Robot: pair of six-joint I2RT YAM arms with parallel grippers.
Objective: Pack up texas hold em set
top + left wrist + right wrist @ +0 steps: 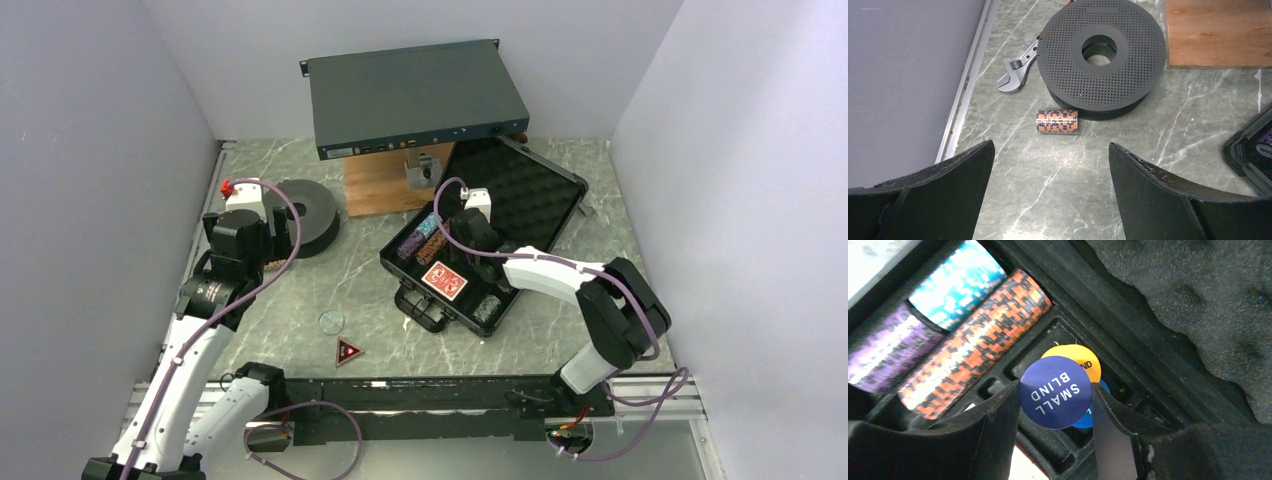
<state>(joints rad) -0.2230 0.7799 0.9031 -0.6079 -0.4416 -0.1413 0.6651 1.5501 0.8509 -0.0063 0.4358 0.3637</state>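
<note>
Right gripper [1054,392] is down inside the black case [530,190], clamped on the blue SMALL BLIND button [1053,382], one finger on each edge and the disc standing face-on to the wrist camera. Right below it is the little pocket, with a yellow button [1083,357] and another blue button [1082,421] lying in it already, so this looks like the drop. To do it well, I'd get the disc low over that pocket before letting go, tip it flatter so it lands on the stack instead of rolling on edge, and part the fingers only a little, since the pocket walls sit close on both sides. Watch the orange chip roll [973,345] just beside the pocket too; a wide swing on the way out could nudge it. Over on the other side, the left gripper [1050,146] hangs wide open and empty above the surface [450,350], lined up on a loose orange chip roll [1057,121] that lies touching the foot of the dark spool [1128,65]. The red-black triangle [348,352] waits out on the surface as well, so there's packing left
</note>
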